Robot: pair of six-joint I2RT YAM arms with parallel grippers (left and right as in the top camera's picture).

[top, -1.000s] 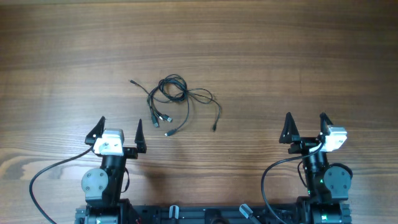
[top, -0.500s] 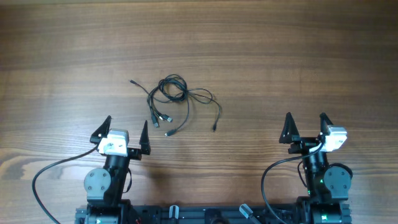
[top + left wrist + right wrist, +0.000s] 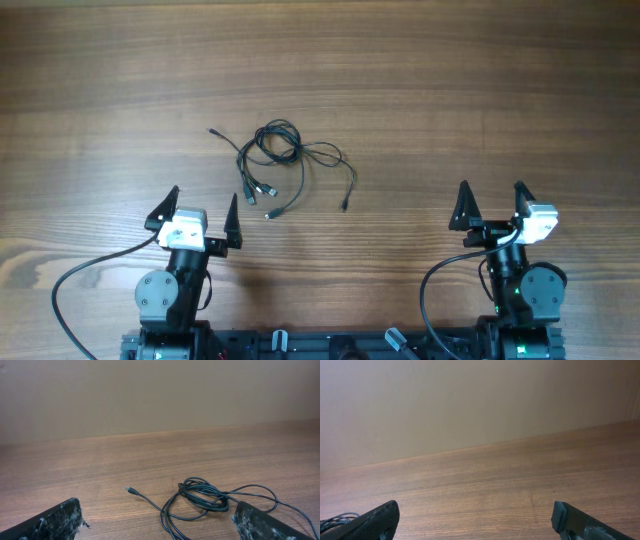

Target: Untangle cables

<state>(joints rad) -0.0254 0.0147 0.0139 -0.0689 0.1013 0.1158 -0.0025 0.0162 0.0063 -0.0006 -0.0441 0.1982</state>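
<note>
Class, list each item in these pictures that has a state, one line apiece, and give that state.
Thin black cables: tangled in one bundle, lying on the brown wooden table, ungripped.
Left black two-finger end effector: open, empty, short of the cables.
Right black two-finger end effector: open, empty, far from the cables.

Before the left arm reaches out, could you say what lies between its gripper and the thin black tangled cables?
Only bare wooden table separates the left gripper from the cables, as the overhead view shows.
</note>
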